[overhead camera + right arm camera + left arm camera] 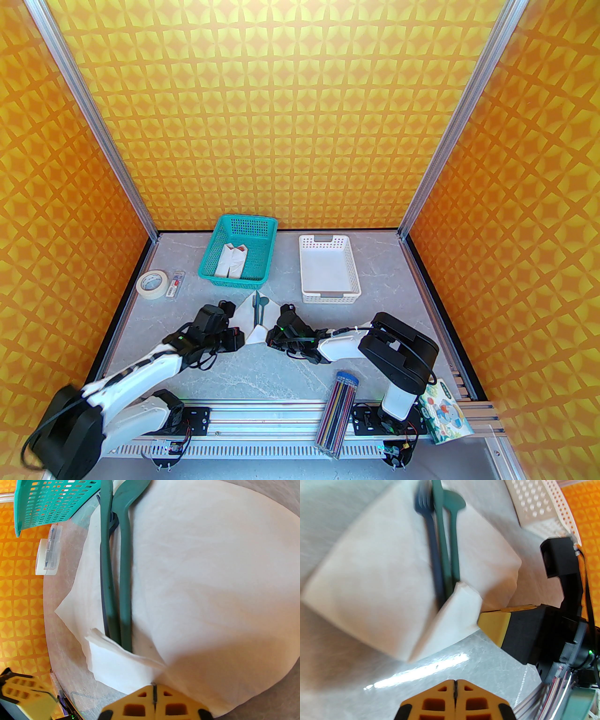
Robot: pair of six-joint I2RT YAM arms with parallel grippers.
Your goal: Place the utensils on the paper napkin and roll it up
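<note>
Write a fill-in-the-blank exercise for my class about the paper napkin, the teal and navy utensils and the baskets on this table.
1. The thin white paper napkin carries ____ slim teal and navy plastic utensils.
2. The napkin's near corner is folded over the utensils' ____ ends.
3. The white bundles with red tips lie in the ____ plastic mesh basket.
4. The left gripper and the right gripper both have their fingers ____.
Missing words: three; handle; teal; shut.
</note>
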